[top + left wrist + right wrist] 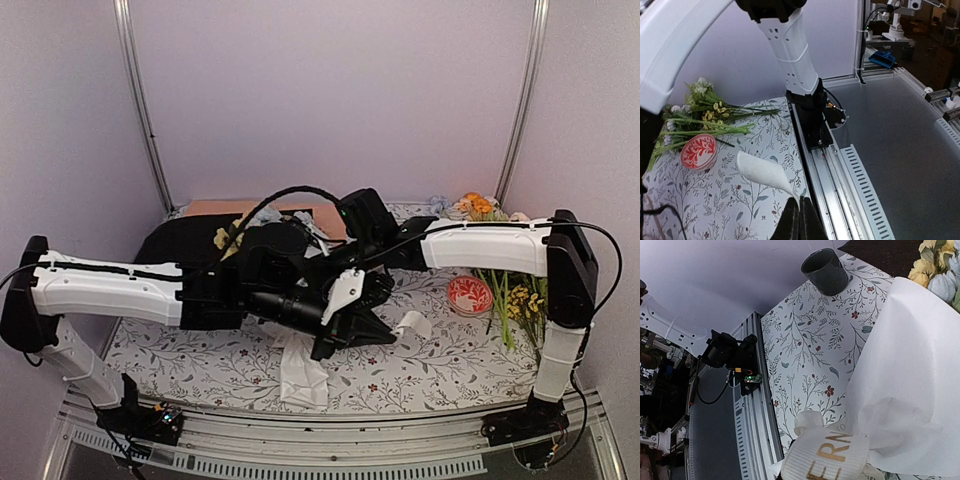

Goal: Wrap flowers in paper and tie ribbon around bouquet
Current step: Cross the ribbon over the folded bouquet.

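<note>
High up by the near edge, the left fingers (790,225) are pressed together. The pointed end of the ribbon (762,172) runs right up to their tips, though it is unclear whether they have caught it. The ribbon curls up off the desk (715,200) with bare floral cloth around it. The red-and-white disc (699,151) and loose sprigs (705,117) lie further toward the right edge. The metal rail (827,175) of the near edge runs well below the fingers. The right fingers, closed, are hidden behind a cream band (825,460) with gold letters. Beside it the paper (910,370) spreads mid-desk, with the flowers (940,265) at its far end. A grey cup (825,270) stands apart on open cloth.
</note>
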{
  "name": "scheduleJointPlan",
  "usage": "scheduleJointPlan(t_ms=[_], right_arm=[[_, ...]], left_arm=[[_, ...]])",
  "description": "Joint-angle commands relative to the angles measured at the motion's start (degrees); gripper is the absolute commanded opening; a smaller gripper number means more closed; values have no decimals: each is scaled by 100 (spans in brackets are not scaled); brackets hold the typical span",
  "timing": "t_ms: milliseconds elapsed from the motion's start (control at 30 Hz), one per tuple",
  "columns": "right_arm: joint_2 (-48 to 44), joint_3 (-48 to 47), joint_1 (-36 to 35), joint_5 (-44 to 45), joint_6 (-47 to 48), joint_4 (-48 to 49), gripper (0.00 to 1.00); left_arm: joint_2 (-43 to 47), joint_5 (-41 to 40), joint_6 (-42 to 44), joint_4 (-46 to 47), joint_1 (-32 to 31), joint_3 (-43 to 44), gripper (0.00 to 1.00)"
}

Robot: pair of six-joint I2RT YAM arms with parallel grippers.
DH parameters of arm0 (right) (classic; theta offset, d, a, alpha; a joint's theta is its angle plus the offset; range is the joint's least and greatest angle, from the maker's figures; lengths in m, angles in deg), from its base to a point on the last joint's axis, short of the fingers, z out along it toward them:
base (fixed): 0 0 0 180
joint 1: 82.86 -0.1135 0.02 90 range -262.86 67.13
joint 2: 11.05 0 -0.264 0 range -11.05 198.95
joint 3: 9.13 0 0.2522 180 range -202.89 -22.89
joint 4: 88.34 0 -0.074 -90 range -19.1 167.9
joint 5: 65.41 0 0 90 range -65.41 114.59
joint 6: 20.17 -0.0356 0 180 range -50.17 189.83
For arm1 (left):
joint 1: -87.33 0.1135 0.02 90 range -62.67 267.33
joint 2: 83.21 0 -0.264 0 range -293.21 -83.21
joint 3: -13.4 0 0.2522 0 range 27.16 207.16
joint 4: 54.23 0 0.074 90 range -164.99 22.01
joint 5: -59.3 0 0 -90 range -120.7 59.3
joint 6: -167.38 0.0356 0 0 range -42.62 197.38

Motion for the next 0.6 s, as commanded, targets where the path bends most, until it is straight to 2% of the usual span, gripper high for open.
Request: scheduleJointPlan(t_ms=[0, 100, 300, 500, 533, 567], right_arm=[[167, -336, 70, -140, 485, -365, 0], [184, -403, 72, -171, 719, -602, 0], [206, -500, 69, -205, 1028, -830, 0], [284, -692, 74, -165, 1167, -986, 0], [273, -686, 71, -137, 1176, -1013, 0], [271, -671, 76, -111, 1191, -1031, 0]], left_arm=[[-960, 736, 695, -251, -246, 633, 0], [-1472, 704, 815, -680, -275, 898, 0], [-1800, 631, 1011, -833, -383, 869, 0], [-2491, 89, 1170, -1002, -573, 1387, 0], [-2513, -168, 1097, -990, -567, 1416, 7], [-2511, -494, 996, -884, -568, 1381, 31]])
